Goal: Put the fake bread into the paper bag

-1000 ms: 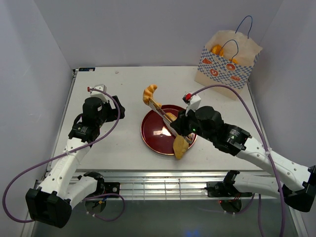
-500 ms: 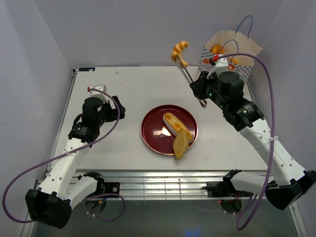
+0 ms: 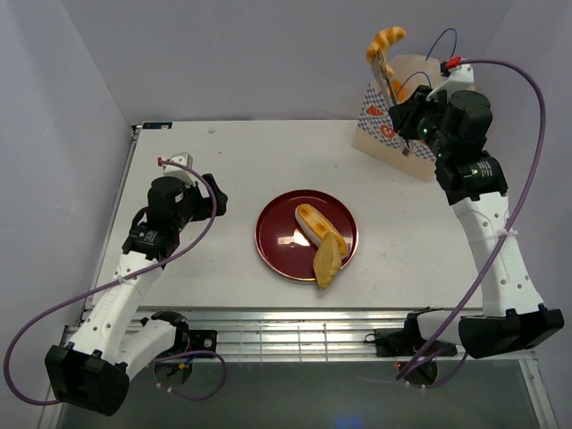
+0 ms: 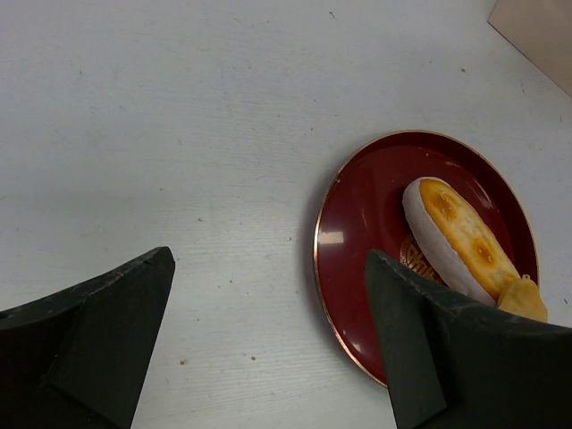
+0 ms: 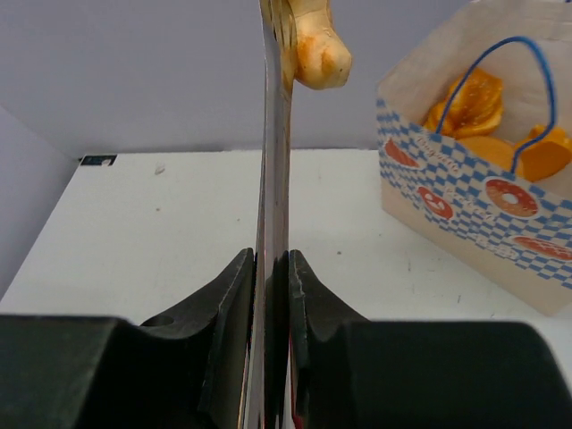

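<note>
**Over the bag: croissant nearly in, two pieces to go**

Up at 1 o'clock on the tabletop (image 3: 214,161), the paper bag (image 5: 465,201) already had a few orange pastries (image 5: 469,103) inside. Above it, the right claw (image 5: 271,277) was clamped on a pair of metal tongs (image 3: 393,89). The tongs pinched a croissant (image 3: 385,40) held high near the bag's mouth, toward its 10 o'clock side, not dropped yet.

Mid-tabletop, the dark red plate (image 4: 357,232) carried an oval roll (image 4: 460,232), with a flat wedge (image 3: 326,262) touching it at 5 o'clock. At 9 o'clock from the plate, the left claw (image 4: 268,295) hung with fingers wide apart, holding nothing.

My guess: mostly done, one drop and two pickups left.
</note>
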`<state>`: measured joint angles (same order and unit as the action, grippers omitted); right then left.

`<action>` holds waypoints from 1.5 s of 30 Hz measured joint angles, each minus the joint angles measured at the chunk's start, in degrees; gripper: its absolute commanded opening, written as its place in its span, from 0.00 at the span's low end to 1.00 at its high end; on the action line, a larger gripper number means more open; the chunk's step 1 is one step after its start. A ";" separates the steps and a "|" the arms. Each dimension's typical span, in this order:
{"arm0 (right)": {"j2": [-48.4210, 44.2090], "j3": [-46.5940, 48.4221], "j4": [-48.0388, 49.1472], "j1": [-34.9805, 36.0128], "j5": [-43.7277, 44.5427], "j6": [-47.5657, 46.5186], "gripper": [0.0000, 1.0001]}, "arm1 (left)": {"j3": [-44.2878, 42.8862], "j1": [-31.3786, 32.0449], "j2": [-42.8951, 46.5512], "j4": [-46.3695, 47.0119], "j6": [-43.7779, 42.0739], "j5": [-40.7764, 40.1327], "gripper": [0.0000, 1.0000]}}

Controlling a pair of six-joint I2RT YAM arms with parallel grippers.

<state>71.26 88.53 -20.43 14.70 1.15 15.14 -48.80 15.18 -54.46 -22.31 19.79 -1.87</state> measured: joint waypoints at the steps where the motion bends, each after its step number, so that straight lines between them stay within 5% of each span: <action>1: 0.68 0.92 0.04 -1.79 -0.76 0.42 0.08 | 0.00 0.00 0.00 0.02 0.00 0.02 0.98; 11: 6.01 3.61 0.55 -17.07 -8.48 3.78 0.12 | 0.00 0.00 0.00 0.02 0.02 0.85 0.98; 21: 9.57 3.61 1.25 -23.52 -13.53 6.34 0.43 | -0.02 0.00 0.00 0.02 0.02 1.07 0.98; 45: 7.50 2.93 6.47 -24.37 -24.63 8.61 0.43 | 0.00 0.00 -0.02 0.02 0.00 1.07 0.98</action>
<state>78.76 91.46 -13.96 -9.67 -23.49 23.75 -48.80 15.18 -54.48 -22.28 19.79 -0.80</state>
